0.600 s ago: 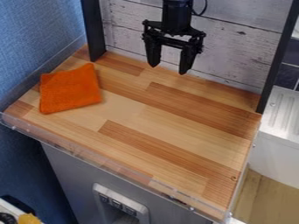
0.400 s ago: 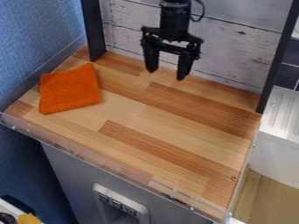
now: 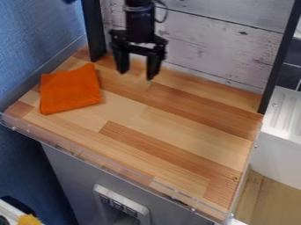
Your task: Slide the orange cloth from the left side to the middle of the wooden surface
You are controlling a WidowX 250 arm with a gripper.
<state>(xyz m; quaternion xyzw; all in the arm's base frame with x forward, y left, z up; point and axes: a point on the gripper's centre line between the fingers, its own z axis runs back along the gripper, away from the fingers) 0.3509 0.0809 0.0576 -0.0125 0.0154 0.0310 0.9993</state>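
two fingers wide and empty, your black metal-and-plastic-looking gripper (image 3: 137, 75) just swung closer to the square orange cloth (image 3: 70, 90) lying on the striped wooden counter (image 3: 170, 127), so you've got less gap now.

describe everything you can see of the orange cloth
The orange cloth lies flat near the left end of the wooden counter, a roughly four-sided shape set a little askew, with one corner pointing up toward the black post. It is a plain, even orange and looks soft, like towelling or felt. Its edges are slightly uneven; whether it is folded I can't tell. It rests on the wood, and the gripper is to its right in the picture, apart from it.
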